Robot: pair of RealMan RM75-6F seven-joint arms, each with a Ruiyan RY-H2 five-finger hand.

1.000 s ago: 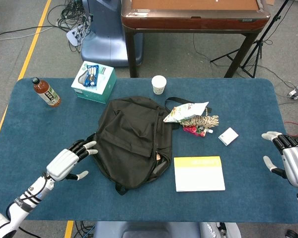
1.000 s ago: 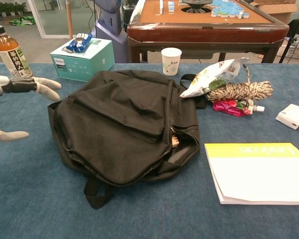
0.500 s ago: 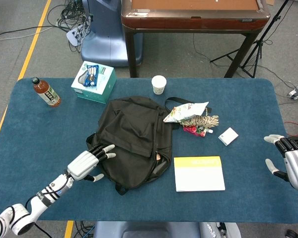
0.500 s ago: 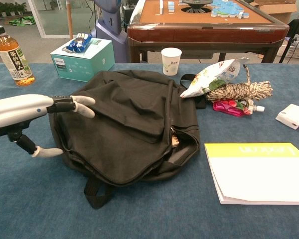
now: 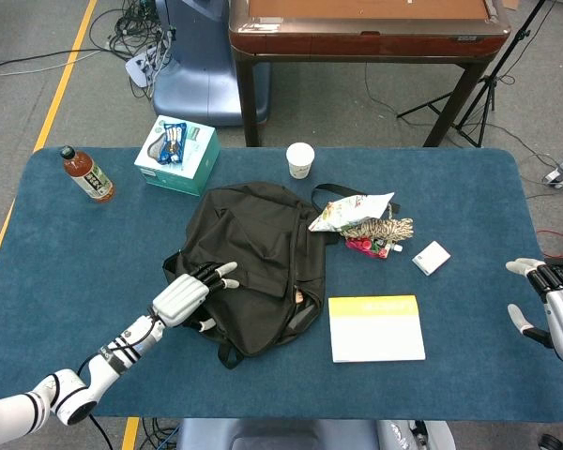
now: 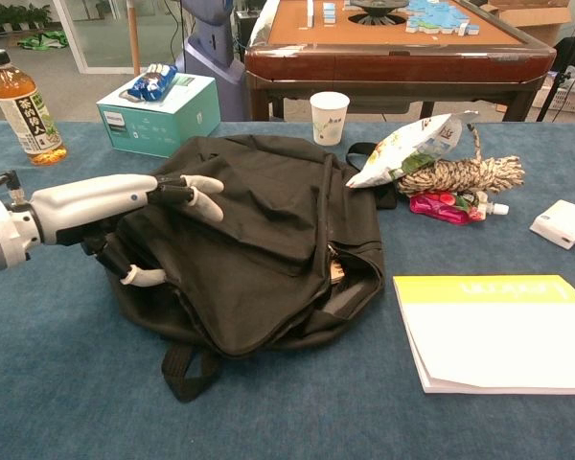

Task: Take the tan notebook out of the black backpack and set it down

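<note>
Moved inward since a second ago: left hand [image 5: 183, 296], fingers [image 6: 203, 191] spread and holding nothing, now over the near-left flank of the black backpack [image 5: 253, 262]. Off to the far right, right hand [image 5: 555, 305] open, idle. Beyond the fingers at the bag's opening, a tan sliver, possibly the notebook [image 6: 336, 271]. Extraction not begun.
</note>
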